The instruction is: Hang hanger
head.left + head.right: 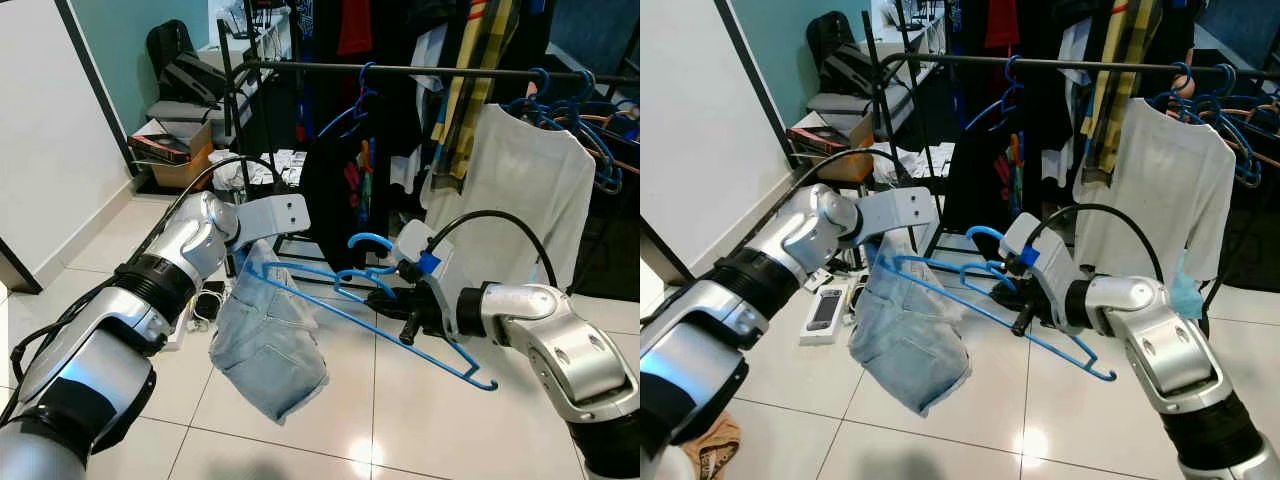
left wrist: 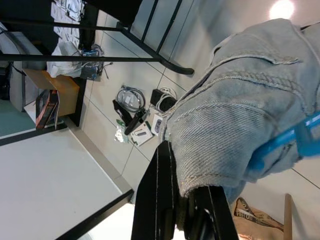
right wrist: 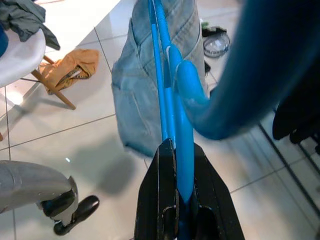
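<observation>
Blue hanger (image 1: 400, 325) clamped near its hook between the right gripper (image 1: 400, 312) fingers, denim shorts (image 1: 268, 345) hanging behind its far end, pinched by the left gripper (image 2: 186, 200).

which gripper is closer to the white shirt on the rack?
Right. The right gripper, shut on the blue hanger, sits just below-left of the white shirt; the left gripper, clamping the denim shorts, is farther left.

A black rack (image 1: 430, 71) holds a white shirt (image 1: 520, 190), dark clothes and a bunch of blue hangers (image 1: 575, 115). Left of the rack, a cardboard box (image 1: 180, 160) sits on the tiled floor (image 1: 400, 420). Cables and small gadgets (image 2: 137, 117) lie near its foot.
</observation>
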